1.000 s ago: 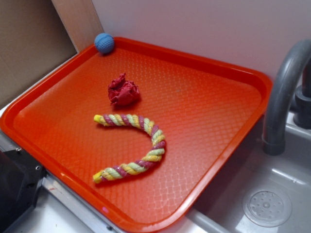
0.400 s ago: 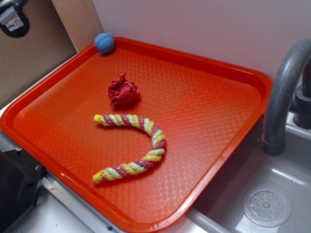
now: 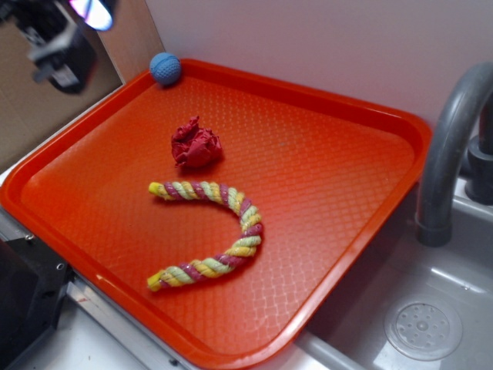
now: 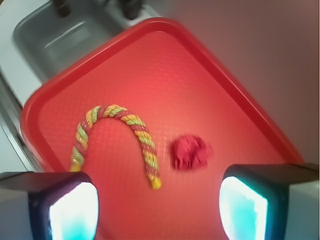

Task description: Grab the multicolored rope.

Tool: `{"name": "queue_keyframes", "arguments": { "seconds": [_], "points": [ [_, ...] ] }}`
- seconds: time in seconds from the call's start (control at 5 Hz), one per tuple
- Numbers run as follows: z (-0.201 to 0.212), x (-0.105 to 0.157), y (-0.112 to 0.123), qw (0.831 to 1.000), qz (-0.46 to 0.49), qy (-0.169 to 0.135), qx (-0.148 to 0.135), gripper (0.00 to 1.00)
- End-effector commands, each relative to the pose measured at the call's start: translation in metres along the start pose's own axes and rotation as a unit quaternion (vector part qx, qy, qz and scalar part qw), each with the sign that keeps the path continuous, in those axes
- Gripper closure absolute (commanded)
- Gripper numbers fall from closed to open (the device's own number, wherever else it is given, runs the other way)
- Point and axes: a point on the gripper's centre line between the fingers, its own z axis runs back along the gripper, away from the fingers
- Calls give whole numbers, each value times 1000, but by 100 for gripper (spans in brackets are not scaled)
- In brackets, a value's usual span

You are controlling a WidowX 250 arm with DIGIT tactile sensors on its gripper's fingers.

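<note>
Exterior view: high, oblique, facing the wall across the orange tray [image 3: 323, 231]. Wrist view: overhead, looking down. Both share the tray [image 4: 165, 65].

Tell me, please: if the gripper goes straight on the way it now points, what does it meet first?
Probably bare tray, between the multicolored rope and the red wad. The open gripper frames that gap, though blur leaves depth uncertain.

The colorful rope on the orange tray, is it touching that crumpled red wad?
No, the multicolored rope lies curved on the orange tray with a clear strip of bare tray between it and the red wad.
</note>
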Motion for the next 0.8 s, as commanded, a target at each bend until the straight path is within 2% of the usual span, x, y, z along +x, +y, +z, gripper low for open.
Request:
{"name": "queue_keyframes", "arguments": {
  "seconds": [0.0, 0.2, 0.4, 0.6],
  "points": [
    [-79, 9, -2, 973, -204, -18, -107, 0],
    [-116, 15, -19, 961, -234, 4, -145, 0],
    [-136, 36, -49, 943, -290, 13, -164, 0],
    [-151, 42, -67, 936, -304, 54, -168, 0]
  ]
}}
